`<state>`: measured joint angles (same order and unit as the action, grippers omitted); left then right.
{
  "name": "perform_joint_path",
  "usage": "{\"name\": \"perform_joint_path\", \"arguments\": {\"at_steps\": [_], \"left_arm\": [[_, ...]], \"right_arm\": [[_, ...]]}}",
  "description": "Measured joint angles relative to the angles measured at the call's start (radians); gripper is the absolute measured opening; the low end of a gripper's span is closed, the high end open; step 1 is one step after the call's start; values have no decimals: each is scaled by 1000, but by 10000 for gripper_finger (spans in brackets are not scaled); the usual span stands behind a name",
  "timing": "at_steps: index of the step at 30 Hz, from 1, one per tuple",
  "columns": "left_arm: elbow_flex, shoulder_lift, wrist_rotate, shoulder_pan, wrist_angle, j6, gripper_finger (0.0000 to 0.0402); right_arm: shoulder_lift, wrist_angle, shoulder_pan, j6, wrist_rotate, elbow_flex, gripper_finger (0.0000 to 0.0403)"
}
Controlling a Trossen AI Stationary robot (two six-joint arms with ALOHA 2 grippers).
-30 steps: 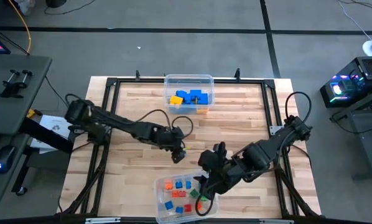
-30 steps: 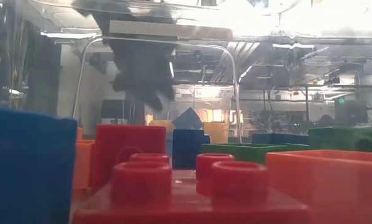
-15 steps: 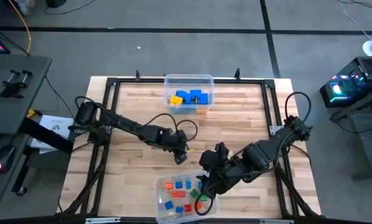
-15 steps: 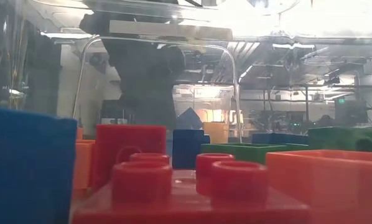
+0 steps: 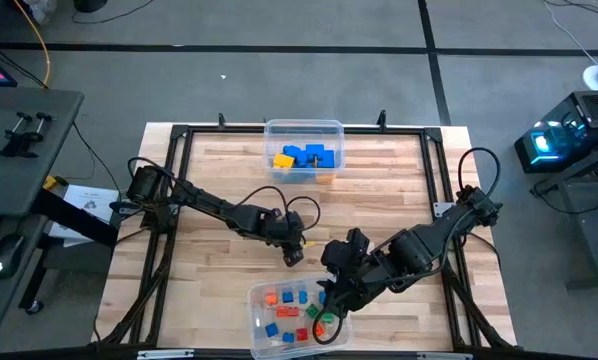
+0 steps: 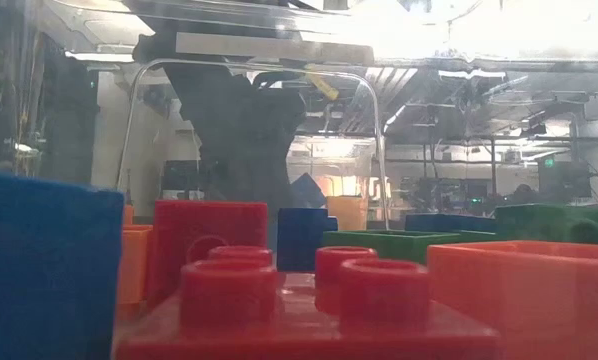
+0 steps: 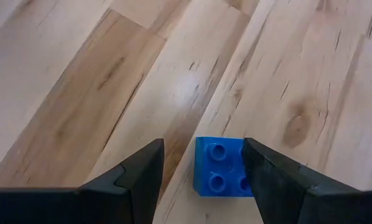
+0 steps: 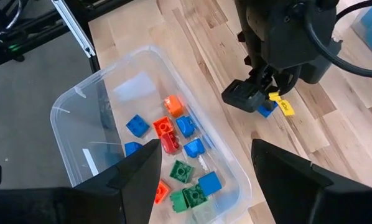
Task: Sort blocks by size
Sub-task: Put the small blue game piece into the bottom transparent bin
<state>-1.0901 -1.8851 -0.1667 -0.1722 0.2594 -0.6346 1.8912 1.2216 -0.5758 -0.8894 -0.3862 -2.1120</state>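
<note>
A small blue brick (image 7: pixel 220 175) lies studs up on the wooden table, near its middle. My left gripper (image 5: pixel 293 254) is low over it, open, with one finger on either side of the brick (image 8: pixel 267 111); one finger (image 7: pixel 267 180) stands right at its side, the other is apart. My right gripper (image 8: pixel 201 186) is open and empty above the near clear bin (image 5: pixel 262 297), which holds several tiny cubes in blue, red, orange and green (image 8: pixel 173 134). A far clear bin (image 5: pixel 335 128) holds larger blue and yellow bricks (image 5: pixel 304 157). My left gripper comes at the blue brick from above, pointing down. One finger (image 7: pixel 267 180) stands at the brick's side (image 7: pixel 239 177); I cannot tell whether it touches. The brick lies flat on the table.
The near bin stands at the table's near edge, the far bin at its far edge, middle. A black frame (image 5: pixel 179 135) runs around the tabletop. Bare wood (image 5: pixel 219 180) lies at the left and right of the bins.
My left gripper has come down over the blue brick. My right arm has kept still over the near bin.
</note>
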Motion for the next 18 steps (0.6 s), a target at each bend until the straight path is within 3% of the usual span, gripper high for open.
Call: {"name": "perform_joint_path", "arguments": {"at_steps": [10, 18], "left_arm": [[0, 37, -43, 40, 129, 102, 203], [1, 177, -62, 56, 181, 75, 203]], "right_arm": [[0, 6, 0, 0, -11, 0, 245], [0, 10, 0, 5, -15, 0, 245]]}}
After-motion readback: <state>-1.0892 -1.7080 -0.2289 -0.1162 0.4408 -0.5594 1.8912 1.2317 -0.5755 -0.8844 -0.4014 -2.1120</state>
